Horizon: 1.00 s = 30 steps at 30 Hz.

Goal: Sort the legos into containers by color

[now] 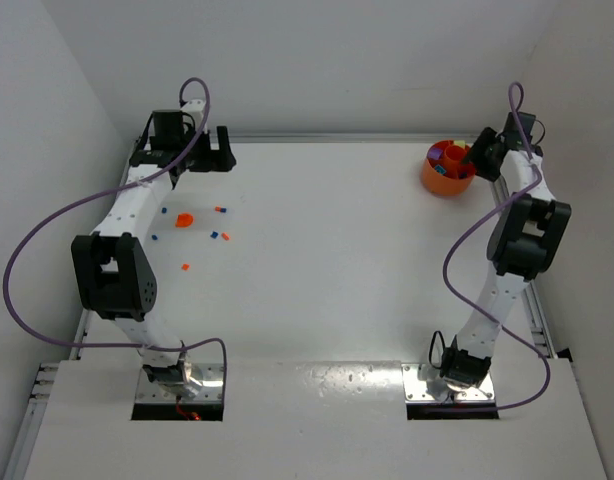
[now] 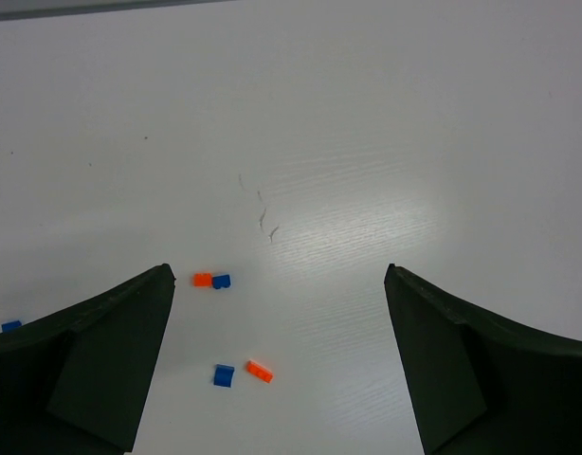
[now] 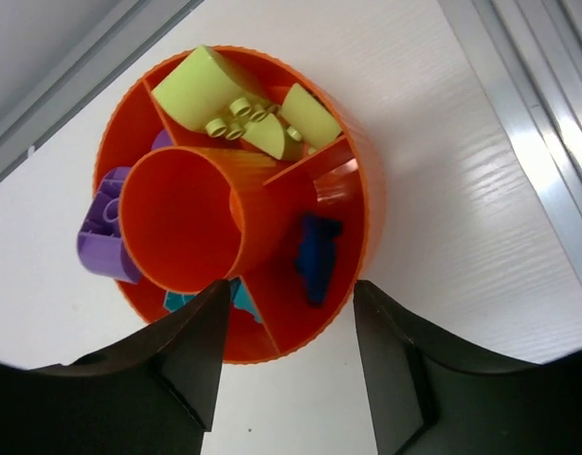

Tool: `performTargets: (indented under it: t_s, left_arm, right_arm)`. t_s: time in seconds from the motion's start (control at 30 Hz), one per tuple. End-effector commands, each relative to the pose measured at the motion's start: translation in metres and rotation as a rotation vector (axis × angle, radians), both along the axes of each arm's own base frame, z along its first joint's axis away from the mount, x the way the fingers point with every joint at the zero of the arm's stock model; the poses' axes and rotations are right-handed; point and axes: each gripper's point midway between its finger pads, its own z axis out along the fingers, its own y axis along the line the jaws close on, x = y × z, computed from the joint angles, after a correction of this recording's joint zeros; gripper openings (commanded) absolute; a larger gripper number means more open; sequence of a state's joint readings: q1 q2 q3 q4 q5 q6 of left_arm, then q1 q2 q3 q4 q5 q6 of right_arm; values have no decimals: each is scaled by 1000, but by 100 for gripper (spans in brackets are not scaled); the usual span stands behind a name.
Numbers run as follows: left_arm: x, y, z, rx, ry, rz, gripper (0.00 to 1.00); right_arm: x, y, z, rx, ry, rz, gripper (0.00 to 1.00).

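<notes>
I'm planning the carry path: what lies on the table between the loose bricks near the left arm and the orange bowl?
Nothing; the top view shows bare table from the bricks to the orange bowl.

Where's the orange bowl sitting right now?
In the top view, the orange bowl sits at the far right corner of the table, with the right gripper hovering over its edge, well away from the loose bricks on the left.
</notes>
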<state>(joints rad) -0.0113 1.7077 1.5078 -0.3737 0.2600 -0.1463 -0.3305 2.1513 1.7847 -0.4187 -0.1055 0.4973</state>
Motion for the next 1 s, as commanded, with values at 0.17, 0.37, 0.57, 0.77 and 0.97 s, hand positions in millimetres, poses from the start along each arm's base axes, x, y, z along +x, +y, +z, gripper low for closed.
performTargets:
  t_s: [0.17,0.37,0.57,0.77,0.97]
  left_arm:
    - [-2,4,-2,29,-7,-64,99]
    - [-26,8,-19,61,57,-128,85]
    - [-52,31,-44,141,165,-92,71]
    - [-71,103,-45,224,217,114,74]
    - [-75,152,-71,269,325,248,73]
  right_arm:
    - [-7,50,116,-77,-253,262,78]
    - [-47,89,130,-307,-226,582,92]
    - [-66,80,124,-347,-272,527,90]
    - [-92,69,92,-359,-162,505,86]
    - [-113,104,83,-312,-181,645,91]
